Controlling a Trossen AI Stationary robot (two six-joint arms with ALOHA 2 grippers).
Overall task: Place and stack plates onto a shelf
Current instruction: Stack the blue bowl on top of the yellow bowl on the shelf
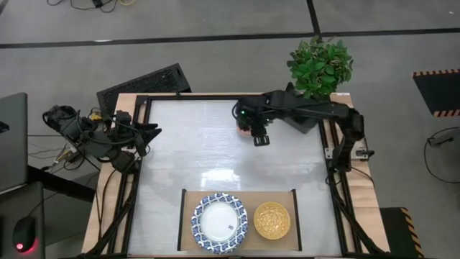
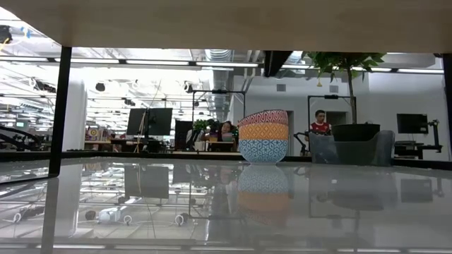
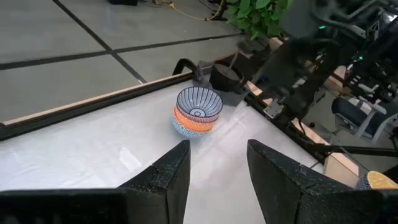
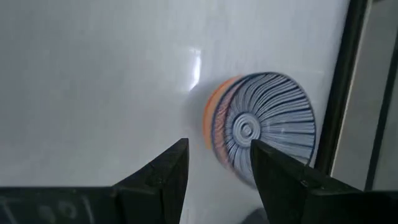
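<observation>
A blue-and-white rimmed plate (image 1: 219, 223) lies flat on the light-wood shelf (image 1: 244, 196) at the table's near edge; whether more plates lie under it I cannot tell. A stack of patterned bowls (image 1: 246, 128) (image 2: 263, 136) stands on the far part of the table. My right gripper (image 1: 260, 139) (image 4: 219, 165) hovers open above that stack (image 4: 261, 127), touching nothing. My left gripper (image 1: 154, 132) (image 3: 217, 168) waits open at the table's left edge, facing the bowls (image 3: 198, 112).
A yellow patterned dish (image 1: 272, 220) sits on the shelf to the right of the plate. A potted plant (image 1: 320, 66) stands at the far right corner. Black frame rails (image 1: 144, 180) run along the table's sides. People show in the room beyond the table (image 2: 320, 123).
</observation>
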